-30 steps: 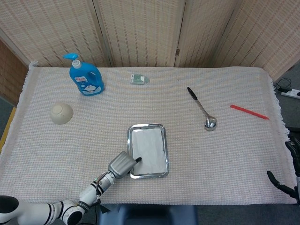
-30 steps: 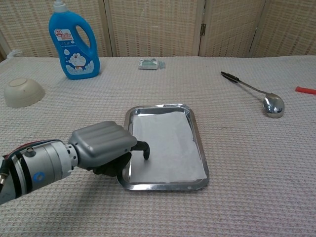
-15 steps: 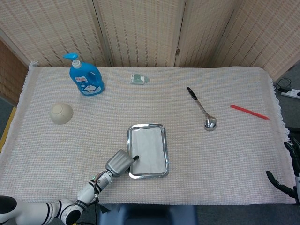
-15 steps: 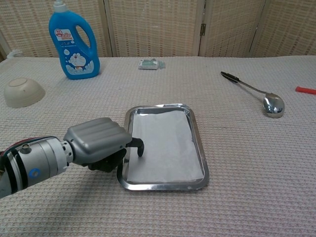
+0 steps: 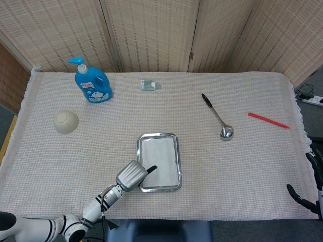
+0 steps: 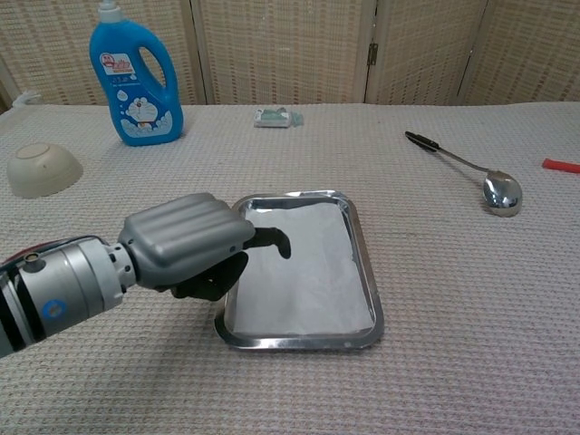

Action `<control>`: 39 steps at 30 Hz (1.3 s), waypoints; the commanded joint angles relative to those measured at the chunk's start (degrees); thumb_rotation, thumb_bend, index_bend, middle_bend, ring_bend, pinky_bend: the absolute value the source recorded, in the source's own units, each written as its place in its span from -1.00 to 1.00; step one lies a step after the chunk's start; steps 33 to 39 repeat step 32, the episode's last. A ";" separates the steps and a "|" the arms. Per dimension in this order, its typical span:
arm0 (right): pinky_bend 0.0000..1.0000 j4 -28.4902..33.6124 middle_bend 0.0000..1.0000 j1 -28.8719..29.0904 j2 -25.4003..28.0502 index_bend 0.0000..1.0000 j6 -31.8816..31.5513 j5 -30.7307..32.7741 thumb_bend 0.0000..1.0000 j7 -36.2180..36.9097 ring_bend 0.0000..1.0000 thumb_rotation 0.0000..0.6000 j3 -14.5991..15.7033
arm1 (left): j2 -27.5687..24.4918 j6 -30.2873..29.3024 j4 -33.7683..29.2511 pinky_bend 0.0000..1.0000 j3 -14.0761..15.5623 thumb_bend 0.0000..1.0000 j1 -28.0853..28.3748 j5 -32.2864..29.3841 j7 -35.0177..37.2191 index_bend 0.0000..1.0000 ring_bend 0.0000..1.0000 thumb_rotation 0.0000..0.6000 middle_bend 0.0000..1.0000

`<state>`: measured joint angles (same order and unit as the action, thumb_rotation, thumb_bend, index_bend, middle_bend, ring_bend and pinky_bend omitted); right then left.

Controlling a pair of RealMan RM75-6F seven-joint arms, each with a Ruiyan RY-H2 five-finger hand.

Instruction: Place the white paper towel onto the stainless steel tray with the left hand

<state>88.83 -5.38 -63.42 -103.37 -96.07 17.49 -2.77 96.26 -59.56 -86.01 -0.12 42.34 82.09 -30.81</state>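
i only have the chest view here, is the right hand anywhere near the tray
Observer: No. In the head view the right hand sits off the table's right edge, far from the stainless steel tray.
Operator: is it holding anything
Observer: Nothing visible; only dark fingers show there, apart from one another.
Operator: my view cuts off past the red thing, how much of it is there
Observer: The head view shows the whole red stick, a thin strip lying at a slant right of the ladle.
Operator: towel fully in the tray?
Observer: From above, the white paper towel lies inside the rim, with the left hand at the tray's near left corner.
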 commanded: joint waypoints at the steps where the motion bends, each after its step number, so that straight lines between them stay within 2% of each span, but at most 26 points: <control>1: -1.00 -0.01 -1.00 -0.03 0.00 -1.00 -0.06 -0.18 -0.37 -0.04 -1.00 1.00 0.11 | -1.85 -4.02 -1.55 1.00 0.00 0.46 -1.20 3.64 2.04 -0.55 1.00 1.00 1.00; 4: -1.00 -0.03 -1.00 -0.03 -0.04 -1.00 -0.12 -0.44 -0.37 -0.12 -1.00 1.00 0.24 | -4.61 -8.59 -3.48 1.00 0.30 0.16 -3.39 5.82 3.18 -0.57 0.89 1.00 1.00; 7: -1.00 -0.11 -1.00 0.15 -0.27 -1.00 0.30 -0.71 -0.37 -0.59 -1.00 1.00 0.46 | -8.30 -14.48 -5.02 0.89 1.43 0.03 -6.80 8.26 5.91 -0.58 0.58 1.00 0.94; 8: -1.00 -0.14 -1.00 0.22 -0.37 -1.00 0.50 -0.81 -0.37 -0.83 -1.00 1.00 0.56 | -9.55 -16.16 -5.44 0.67 1.93 -0.01 -8.03 8.65 6.68 -0.60 0.39 1.00 0.80; 9: -1.00 -0.16 -1.00 0.29 -0.45 -1.00 0.66 -0.88 -0.37 -1.02 -1.00 1.00 0.62 | -10.44 -17.23 -5.76 0.54 2.29 -0.04 -8.90 8.81 7.13 -0.61 0.30 1.00 0.71; 13: -1.00 -0.43 -1.00 0.69 -0.90 -1.00 1.56 -1.35 -0.37 -1.98 -1.00 1.00 1.01 | -14.45 -22.13 -6.80 -0.39 3.86 -0.18 -13.04 9.29 9.04 -0.67 -0.42 1.00 -0.09; 14: -1.00 -0.69 -1.00 1.11 -1.33 -1.00 2.51 -1.80 -0.37 -2.72 -1.00 1.00 1.38 | -17.18 -27.33 -6.46 -0.59 4.80 -0.23 -17.07 8.67 9.77 -0.68 -0.60 1.00 -0.29; 17: -1.00 -1.31 -1.00 1.71 -2.26 -1.00 3.35 -2.41 -0.37 -3.80 -1.00 1.00 1.62 | -20.33 -37.18 -4.14 -0.85 7.25 -0.31 -24.14 11.25 10.34 -0.70 -0.84 1.00 -0.53; 19: -1.00 -1.99 -1.00 2.10 -3.12 -1.00 3.96 -2.44 -0.37 -4.87 -1.00 1.00 1.60 | -20.90 -42.92 -1.21 -0.92 7.76 -0.34 -28.41 11.87 12.15 -0.69 -0.89 1.00 -0.57; 21: -1.00 -2.56 -1.00 2.63 -4.06 -1.00 5.02 -2.63 -0.37 -5.74 -1.00 1.00 1.84 | -21.39 -45.44 0.66 -0.96 7.95 -0.35 -31.60 10.54 16.06 -0.68 -0.92 1.00 -0.60; 24: -1.00 -3.60 -1.00 3.38 -5.61 -1.00 6.54 -2.86 -0.37 -7.92 -1.00 1.00 2.12 | -21.84 -44.66 2.45 -0.99 7.92 -0.37 -34.22 7.56 21.42 -0.68 -0.99 1.00 -0.70; 25: -1.00 -3.76 -1.00 3.55 -6.03 -1.00 6.88 -2.95 -0.37 -8.54 -1.00 1.00 2.21 | -22.52 -42.73 2.31 -1.00 8.30 -0.38 -34.23 6.80 21.34 -0.68 -1.00 1.00 -0.73; 28: -1.00 -4.27 -1.00 3.96 -6.97 -1.00 7.94 -3.05 -0.37 -9.92 -1.00 1.00 2.61 | -24.81 -40.95 -0.42 -1.00 7.95 -0.44 -34.45 6.35 22.61 -0.75 -1.00 1.00 -0.82; 39: -1.00 -4.19 -1.00 3.90 -7.11 -1.00 7.74 -3.05 -0.37 -10.28 -1.00 1.00 2.83 | -25.58 -39.40 -1.11 -1.00 7.10 -0.45 -34.95 5.81 22.27 -0.75 -1.00 1.00 -0.82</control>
